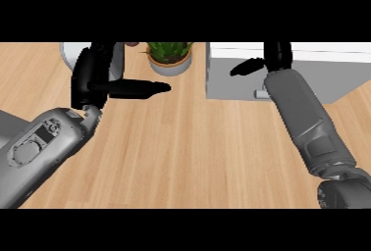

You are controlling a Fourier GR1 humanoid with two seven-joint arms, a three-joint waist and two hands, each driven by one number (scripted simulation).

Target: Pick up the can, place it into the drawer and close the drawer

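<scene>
No can shows plainly. A small reddish-brown thing [132, 44] peeks out at the top edge beside my left hand, and I cannot tell what it is. The drawer unit [340, 73], white on top with a grey front and a small handle [260, 93], stands at the upper right. My right hand [276, 55] is over its left part, fingers running straight up out of view and thumb spread to the left, holding nothing visible. My left hand [92, 73] rests open at the upper left, fingers up and thumb pointing right.
A potted green plant [170, 58] stands at the top centre between the hands. A pale round object [70, 53] lies partly hidden behind my left hand. Bare wooden counter [196, 157] fills the middle and front.
</scene>
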